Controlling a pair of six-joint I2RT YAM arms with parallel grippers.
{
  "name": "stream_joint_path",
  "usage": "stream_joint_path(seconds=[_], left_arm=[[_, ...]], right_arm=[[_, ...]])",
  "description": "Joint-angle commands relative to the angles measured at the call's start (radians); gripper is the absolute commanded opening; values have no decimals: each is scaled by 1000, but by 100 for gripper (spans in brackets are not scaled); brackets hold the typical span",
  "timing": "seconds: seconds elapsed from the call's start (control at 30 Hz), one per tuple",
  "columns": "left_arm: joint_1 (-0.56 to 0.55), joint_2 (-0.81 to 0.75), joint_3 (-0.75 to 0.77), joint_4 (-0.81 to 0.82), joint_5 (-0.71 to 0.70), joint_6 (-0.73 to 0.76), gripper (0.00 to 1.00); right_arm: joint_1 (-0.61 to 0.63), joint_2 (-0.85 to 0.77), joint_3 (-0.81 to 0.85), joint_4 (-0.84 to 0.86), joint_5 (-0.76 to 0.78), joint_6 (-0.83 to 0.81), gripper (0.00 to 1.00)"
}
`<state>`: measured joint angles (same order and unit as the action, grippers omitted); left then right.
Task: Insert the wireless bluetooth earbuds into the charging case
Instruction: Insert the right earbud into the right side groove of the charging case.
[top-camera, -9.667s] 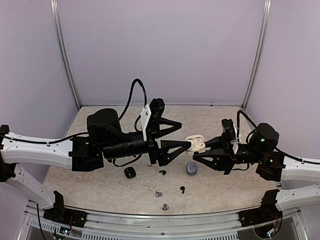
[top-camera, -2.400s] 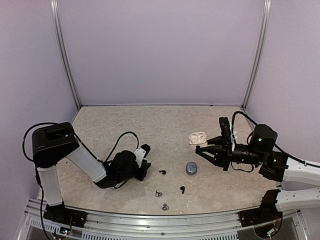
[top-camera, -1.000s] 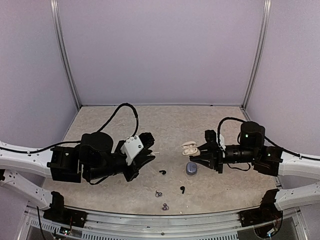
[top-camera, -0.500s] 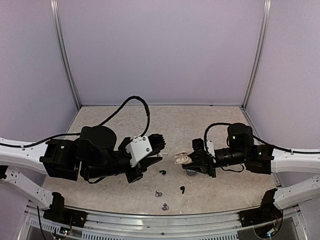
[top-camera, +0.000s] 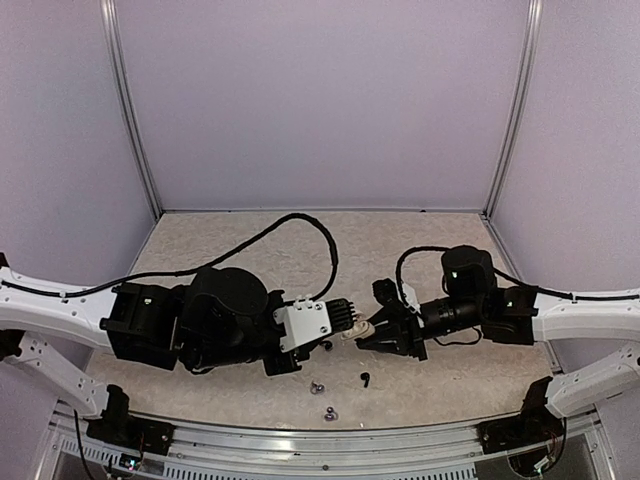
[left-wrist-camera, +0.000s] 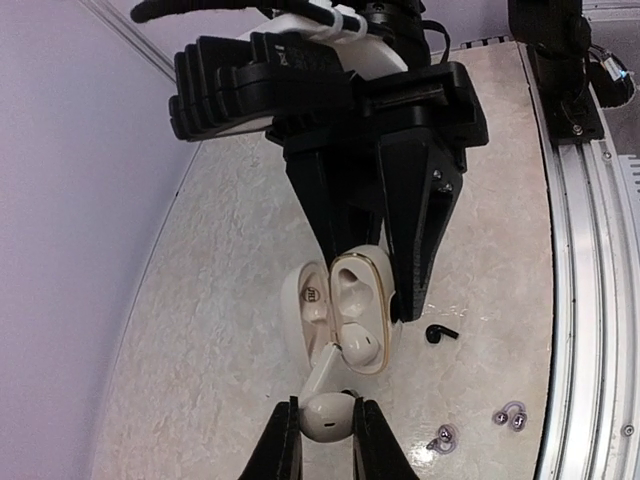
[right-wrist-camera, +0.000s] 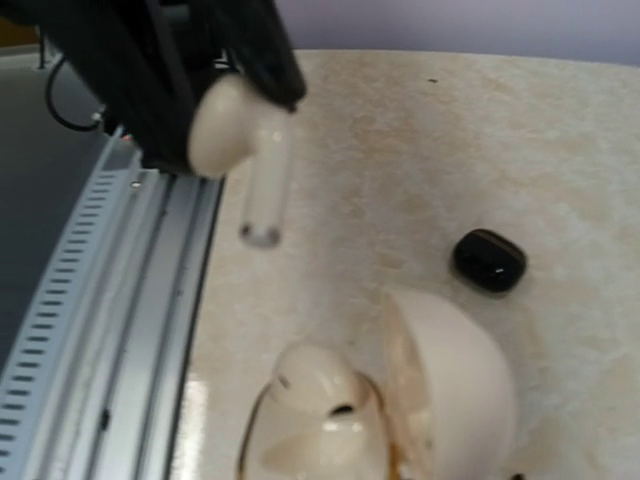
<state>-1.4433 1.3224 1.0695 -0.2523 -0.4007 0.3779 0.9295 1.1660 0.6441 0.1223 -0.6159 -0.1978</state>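
My left gripper (left-wrist-camera: 327, 418) is shut on a white stemmed earbud (left-wrist-camera: 330, 412), its stem slanting up toward the rim of the open white charging case (left-wrist-camera: 345, 305). A second white earbud (left-wrist-camera: 365, 345) sits in one well of that case. The right gripper (top-camera: 374, 329) is shut on the case and holds it above the table, lid open. From above, both grippers meet at mid-table, with the left gripper (top-camera: 346, 322) just left of the case (top-camera: 364, 328). The right wrist view shows the held earbud (right-wrist-camera: 232, 130) above the case (right-wrist-camera: 455, 390) and the seated earbud (right-wrist-camera: 315, 385).
Loose on the table lie a black earbud (top-camera: 366, 379), another black earbud (top-camera: 326, 345) and two silvery earbuds (top-camera: 317, 387) (top-camera: 329, 412). A closed black case (right-wrist-camera: 489, 260) rests on the table beyond. The metal rail (top-camera: 330, 440) runs along the near edge.
Both arms have closed in on the table's middle: the left gripper carried the white earbud rightward, the right gripper carried the open case leftward. The earbud's stem is now near the case.
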Motion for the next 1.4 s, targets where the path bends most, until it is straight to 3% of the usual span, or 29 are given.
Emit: stream_joint_path(seconds=[0.0,1.37], left_arm=[[-21,30,40,-12,-43,58,14],[-64,148,95,-33,-66,179,13]], right_arm=[[15,17,32,-1,-54,78,0],[70,84,72,-57,-90,83,0]])
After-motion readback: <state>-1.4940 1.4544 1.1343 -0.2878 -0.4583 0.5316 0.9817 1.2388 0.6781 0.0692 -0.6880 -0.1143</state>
